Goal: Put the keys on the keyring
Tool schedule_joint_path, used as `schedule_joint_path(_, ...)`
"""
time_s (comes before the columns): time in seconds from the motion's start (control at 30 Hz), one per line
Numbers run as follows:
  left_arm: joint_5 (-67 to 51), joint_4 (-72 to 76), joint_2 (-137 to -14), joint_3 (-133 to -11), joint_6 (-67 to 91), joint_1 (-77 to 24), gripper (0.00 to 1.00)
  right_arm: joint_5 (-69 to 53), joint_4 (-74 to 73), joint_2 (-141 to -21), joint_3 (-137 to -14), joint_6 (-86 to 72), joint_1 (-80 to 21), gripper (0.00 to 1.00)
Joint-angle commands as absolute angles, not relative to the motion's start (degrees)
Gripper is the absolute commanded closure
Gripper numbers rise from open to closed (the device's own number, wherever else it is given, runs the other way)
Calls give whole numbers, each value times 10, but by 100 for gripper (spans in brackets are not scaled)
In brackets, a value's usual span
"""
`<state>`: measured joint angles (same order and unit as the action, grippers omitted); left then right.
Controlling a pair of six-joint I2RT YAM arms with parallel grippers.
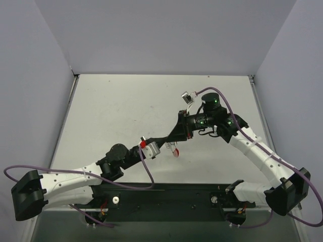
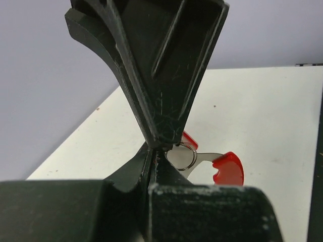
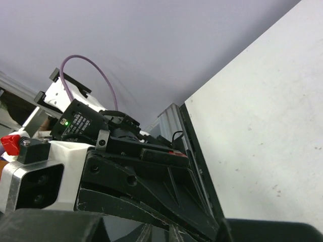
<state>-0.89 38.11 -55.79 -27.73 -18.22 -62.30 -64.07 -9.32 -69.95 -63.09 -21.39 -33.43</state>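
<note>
Tiny key [image 2: 227,169] runs sideways off the keyring [image 2: 184,157], red head pointing right. The left claw [image 2: 154,152] is clamped tight on the keyring; right claw [image 2: 162,142], can't tell.

The key [image 2: 228,169] has a glossy red head and a plain silver shaft, the keyring [image 2: 184,157] shows as a thin silver loop with what may be a red arc behind it, the table [image 2: 262,111] is off-white with faint dark specks, and a cable [image 3: 83,57] is purple.
</note>
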Motion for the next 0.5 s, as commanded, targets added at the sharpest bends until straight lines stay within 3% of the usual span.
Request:
schedule_joint_path(0.0, 21, 547, -575, -260, -205, -633, 100, -592, -90, -667, -658, -200, -329, 73)
schedule_joint_path(0.17, 26, 625, -590, -236, -230, -632, 100, -548, -90, -601, -673, -184, -312, 43)
schedule_joint_path(0.47, 0, 679, -599, -227, -262, -633, 100, -519, -90, -569, -660, -171, -284, 31)
